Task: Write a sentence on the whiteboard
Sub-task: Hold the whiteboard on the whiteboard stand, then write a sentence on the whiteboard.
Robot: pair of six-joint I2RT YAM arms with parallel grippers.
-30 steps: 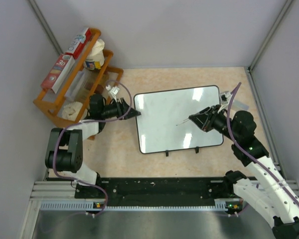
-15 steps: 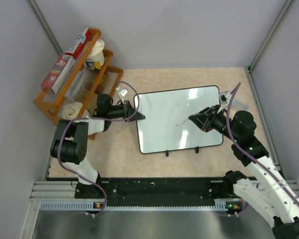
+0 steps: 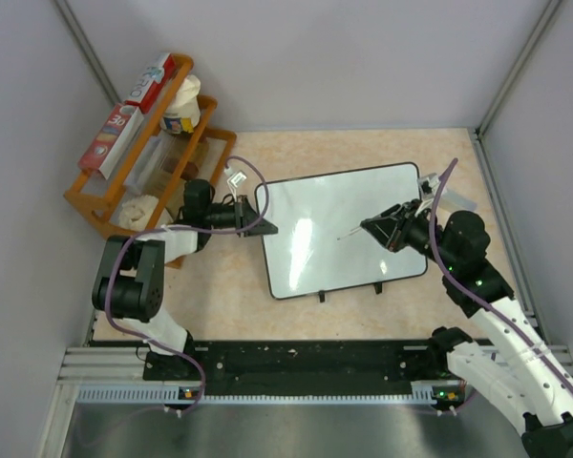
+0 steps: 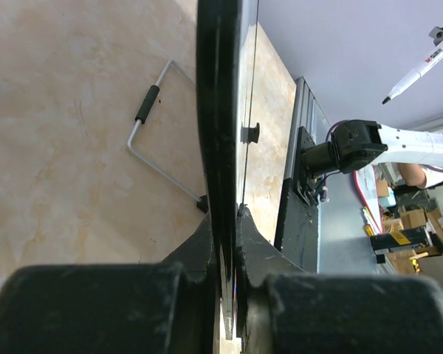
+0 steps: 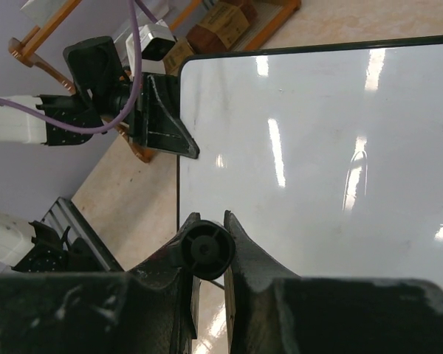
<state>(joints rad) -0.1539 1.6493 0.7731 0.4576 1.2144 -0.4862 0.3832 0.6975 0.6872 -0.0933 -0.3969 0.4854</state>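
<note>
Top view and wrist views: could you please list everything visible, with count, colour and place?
whiteboard: one, white with black rim, table centre, blank
marker: one, white with dark tip, over the whiteboard
rack: one, orange, far left corner
boxes: two, red and white, on the rack
table: one, beige, under everything
left hand: one, black, shut on the whiteboard's left edge
right hand: one, black, shut on the marker
</note>
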